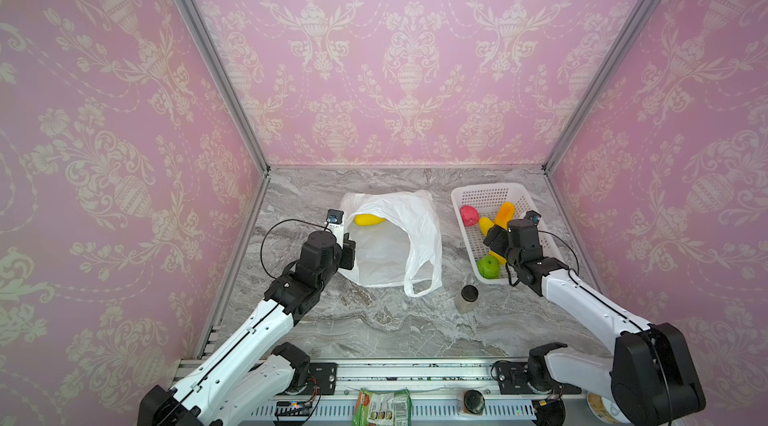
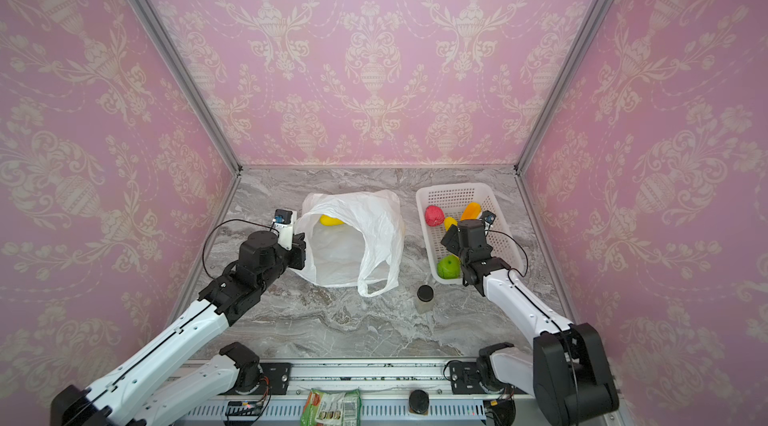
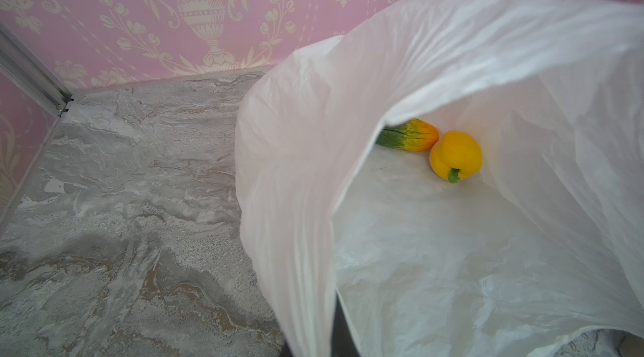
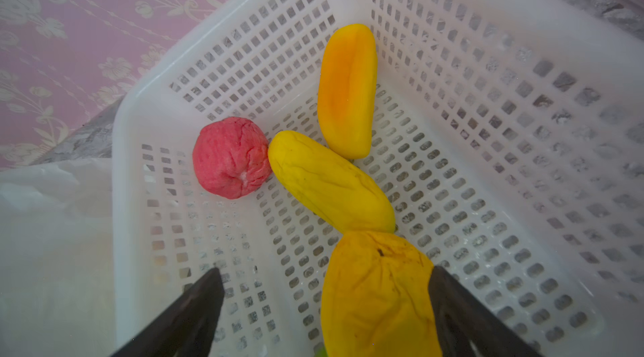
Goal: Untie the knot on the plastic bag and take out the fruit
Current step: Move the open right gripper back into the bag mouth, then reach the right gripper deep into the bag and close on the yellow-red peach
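Standing wide apart, the jaws of the right gripper (image 4: 324, 269) straddle an orange-yellow fruit (image 4: 376, 296) lying in the white basket (image 4: 488, 76), next to a yellow oblong (image 4: 327, 181), an orange one (image 4: 348, 90), a pink-red one (image 4: 231, 158) and a green apple (image 1: 488, 267). The left gripper (image 1: 347, 255) is clamped on the rim of the plastic bag (image 1: 411, 232), holding its mouth open; inside lie a yellow round fruit (image 3: 455, 155) and a green-orange one (image 3: 407, 136).
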Controlling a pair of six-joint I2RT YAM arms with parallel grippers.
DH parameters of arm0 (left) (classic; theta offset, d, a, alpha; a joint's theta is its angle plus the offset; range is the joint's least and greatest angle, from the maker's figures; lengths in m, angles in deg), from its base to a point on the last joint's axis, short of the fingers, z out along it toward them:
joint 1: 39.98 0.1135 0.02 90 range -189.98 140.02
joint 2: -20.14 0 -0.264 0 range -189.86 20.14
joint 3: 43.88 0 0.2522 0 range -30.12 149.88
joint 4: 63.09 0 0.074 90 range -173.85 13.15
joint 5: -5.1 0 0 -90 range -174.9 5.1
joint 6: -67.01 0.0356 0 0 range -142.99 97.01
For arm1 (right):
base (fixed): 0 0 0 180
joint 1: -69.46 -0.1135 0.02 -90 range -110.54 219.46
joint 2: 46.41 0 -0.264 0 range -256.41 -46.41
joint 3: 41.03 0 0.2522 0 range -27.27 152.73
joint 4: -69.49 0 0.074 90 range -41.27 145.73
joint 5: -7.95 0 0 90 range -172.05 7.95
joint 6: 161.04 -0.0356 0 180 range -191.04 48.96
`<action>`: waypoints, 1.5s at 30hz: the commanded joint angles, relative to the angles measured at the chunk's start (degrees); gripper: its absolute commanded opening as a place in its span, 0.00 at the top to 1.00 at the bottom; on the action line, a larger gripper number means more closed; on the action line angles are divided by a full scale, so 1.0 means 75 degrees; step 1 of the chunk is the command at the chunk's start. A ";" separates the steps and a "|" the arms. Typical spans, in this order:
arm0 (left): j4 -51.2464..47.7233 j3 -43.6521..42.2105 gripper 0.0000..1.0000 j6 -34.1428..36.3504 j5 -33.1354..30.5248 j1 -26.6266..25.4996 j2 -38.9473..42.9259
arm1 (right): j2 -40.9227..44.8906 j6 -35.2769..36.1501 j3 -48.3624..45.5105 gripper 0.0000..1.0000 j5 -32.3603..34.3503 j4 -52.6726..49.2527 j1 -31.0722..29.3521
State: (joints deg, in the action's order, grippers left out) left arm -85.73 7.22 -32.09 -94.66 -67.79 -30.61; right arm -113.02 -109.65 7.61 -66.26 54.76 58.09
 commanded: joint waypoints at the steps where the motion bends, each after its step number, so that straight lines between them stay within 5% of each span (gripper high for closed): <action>1: -0.0086 0.0107 1.00 -0.0061 -0.0195 0.0011 -0.0042 | 0.0475 0.0176 -0.0249 0.06 -0.0224 0.0219 0.0006; 11: -0.0081 0.0118 1.00 -0.0044 -0.0206 0.0005 -0.0078 | 0.2267 0.0895 -0.0128 0.12 0.0695 -0.0375 -0.1133; 18: -0.0091 0.0135 1.00 -0.0039 -0.0223 0.0006 -0.0101 | 0.2985 0.1805 0.0469 0.17 0.1309 -0.0315 -0.3325; 30: -0.0100 0.0119 1.00 -0.0043 -0.0219 0.0012 -0.0077 | 0.0078 0.3435 0.1842 0.26 0.1929 0.1634 -0.7105; 38: -0.0099 0.0106 1.00 -0.0051 -0.0222 0.0008 -0.0044 | -0.2239 0.2738 0.2615 0.35 0.1512 0.2474 -0.7565; 45: -0.0093 0.0088 1.00 -0.0055 -0.0228 0.0010 -0.0023 | -0.3185 0.2221 0.2840 0.37 0.1807 0.2552 -0.7521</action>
State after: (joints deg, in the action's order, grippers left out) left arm -85.78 7.22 -32.09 -94.70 -67.79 -31.09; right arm -135.58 -90.11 26.60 -54.13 72.03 1.54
